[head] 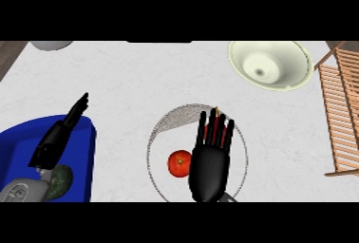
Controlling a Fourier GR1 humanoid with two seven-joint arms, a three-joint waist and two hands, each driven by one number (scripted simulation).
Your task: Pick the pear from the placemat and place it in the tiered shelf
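The step in hand is the grasp itself. The right hand [209, 163] hangs over the round grey placemat [175, 121] with its fingers straight and spread, holding nothing. Between those fingers show only thin slivers of red and a pale yellowish tip, which is probably the pear [216, 122], though most of it is hidden and its shape cannot be read. It lies on the far half of the placemat, not yet lifted. A red round fruit [179, 163] sits on the same mat just to the left of the palm, close enough to be knocked.

The left hand [57, 140] rests open at the view's left over a blue tray [17, 147], where a dark green fruit [61, 180] lies; it takes no part.

Next the fingers and thumb have to curl round the pear without catching the red fruit. Then comes a lift and a carry to the right — the wooden tiered shelf [341, 109] stands at the counter's right edge, well apart from the mat, with a cream bowl [270, 64] between them at the back.
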